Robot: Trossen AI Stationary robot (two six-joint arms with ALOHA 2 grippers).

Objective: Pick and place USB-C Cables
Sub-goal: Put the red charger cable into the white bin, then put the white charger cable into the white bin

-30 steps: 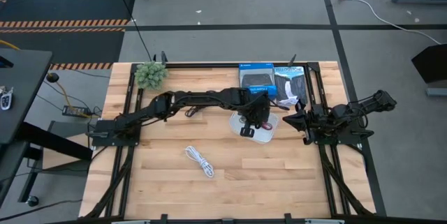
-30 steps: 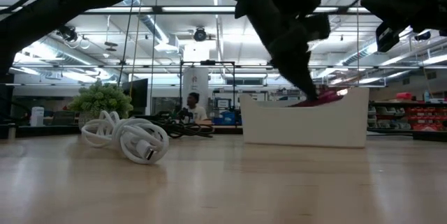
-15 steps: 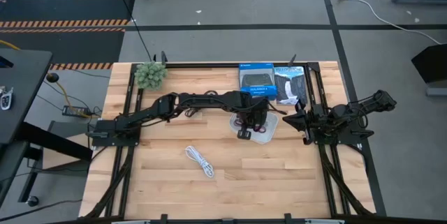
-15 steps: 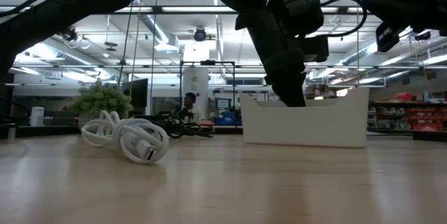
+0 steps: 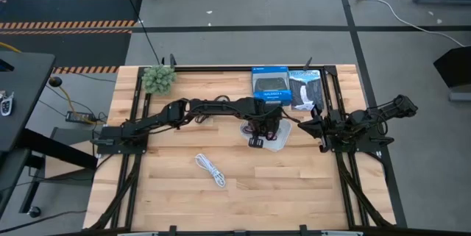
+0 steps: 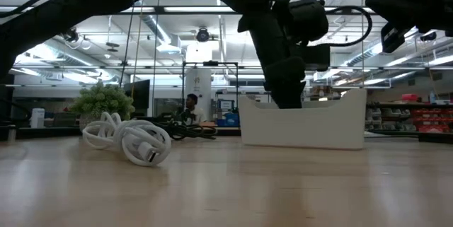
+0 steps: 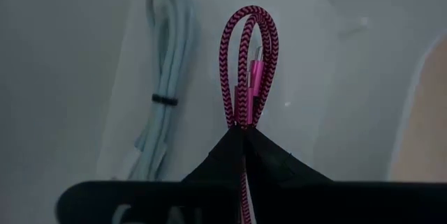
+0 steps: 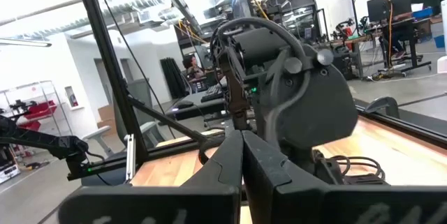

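The left gripper is positioned inside the white tray, its fingers clamped on the dark red cable. The cable's loop projects forward from the fingertips, directly over the tray floor. The grey-blue cable lies flat in the tray just beside the dark red loop. The white cable lies coiled on the table, well apart from the tray, toward the front. The right gripper waits at the table's right side, fingers pressed together, empty.
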